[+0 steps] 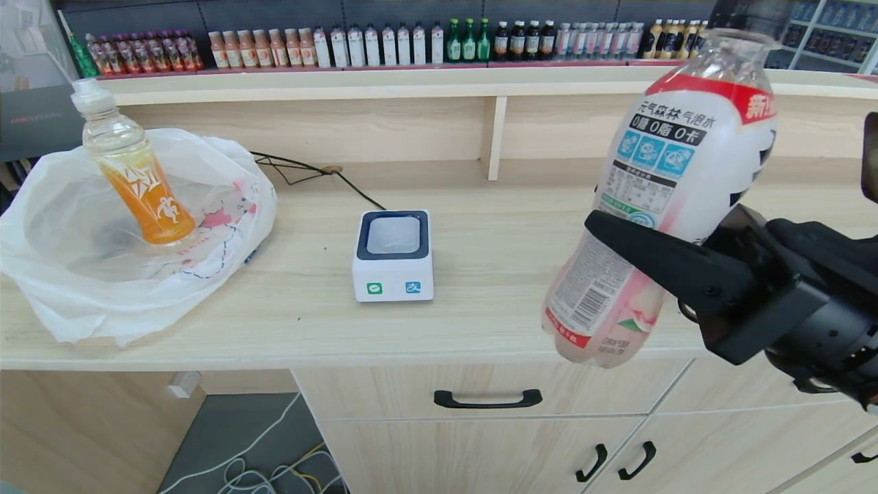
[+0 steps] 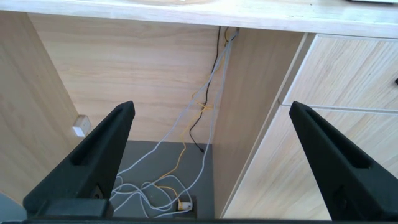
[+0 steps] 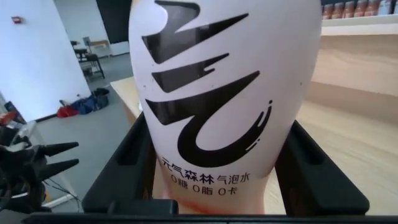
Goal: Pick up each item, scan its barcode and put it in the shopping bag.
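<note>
I am clamping the pink soda bottle [image 1: 675, 171] in my right gripper [image 1: 645, 254], tilted in the air right of the scanner [image 1: 394, 255]. I am judging the scan to be in hand, so next I am bringing the barcode over its window. The counter [image 1: 494, 226] between is giving me room (shopping bag [image 1: 62, 274] far left). My left gripper [image 2: 211, 155] is hanging spread open below the counter's edge.
</note>
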{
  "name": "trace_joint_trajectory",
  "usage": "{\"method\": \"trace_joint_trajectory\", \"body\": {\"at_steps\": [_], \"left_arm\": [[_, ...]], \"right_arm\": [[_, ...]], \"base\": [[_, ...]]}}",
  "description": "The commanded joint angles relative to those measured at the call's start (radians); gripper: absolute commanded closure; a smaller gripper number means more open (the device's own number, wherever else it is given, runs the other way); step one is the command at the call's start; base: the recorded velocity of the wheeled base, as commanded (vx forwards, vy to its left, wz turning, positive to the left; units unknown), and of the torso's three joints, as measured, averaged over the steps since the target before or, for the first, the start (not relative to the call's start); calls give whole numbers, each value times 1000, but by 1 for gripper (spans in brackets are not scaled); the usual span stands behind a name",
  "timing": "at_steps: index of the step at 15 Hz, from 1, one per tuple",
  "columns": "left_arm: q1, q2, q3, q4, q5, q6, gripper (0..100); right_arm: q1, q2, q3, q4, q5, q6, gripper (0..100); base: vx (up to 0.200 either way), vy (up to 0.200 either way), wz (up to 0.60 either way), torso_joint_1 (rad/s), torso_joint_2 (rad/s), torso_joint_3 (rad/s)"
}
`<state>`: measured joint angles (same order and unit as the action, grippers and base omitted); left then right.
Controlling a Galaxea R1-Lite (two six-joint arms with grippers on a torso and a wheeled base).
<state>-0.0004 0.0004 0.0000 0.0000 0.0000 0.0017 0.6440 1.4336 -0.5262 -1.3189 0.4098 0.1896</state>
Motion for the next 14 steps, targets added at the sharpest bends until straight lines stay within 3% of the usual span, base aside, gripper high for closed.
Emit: {"method": "trace_joint_trajectory", "body": {"at_steps": [1, 3, 6, 9, 12, 14], "left_arm": [[0, 0, 0, 0, 0, 0, 0], [-1, 0, 0, 0, 0, 0, 0], [0, 0, 0, 0, 2, 0, 0], [0, 0, 0, 0, 2, 0, 0], [0, 0, 0, 0, 2, 0, 0], [0, 0, 0, 0, 2, 0, 0]], "right_arm": [[6, 7, 6, -26, 66, 57, 100], [8, 19, -5, -48, 130, 137, 100], [71, 34, -34, -80, 147, 297, 100], [89, 90, -90, -89, 147, 309, 100], [184, 139, -84, -160, 147, 337, 100], [200, 149, -90, -166, 147, 361, 100]], "base": [[0, 0, 0, 0, 0, 0], [0, 0, 0, 0, 0, 0], [0, 0, 0, 0, 0, 0], [0, 0, 0, 0, 0, 0], [0, 0, 0, 0, 0, 0], [0, 0, 0, 0, 0, 0]]}}
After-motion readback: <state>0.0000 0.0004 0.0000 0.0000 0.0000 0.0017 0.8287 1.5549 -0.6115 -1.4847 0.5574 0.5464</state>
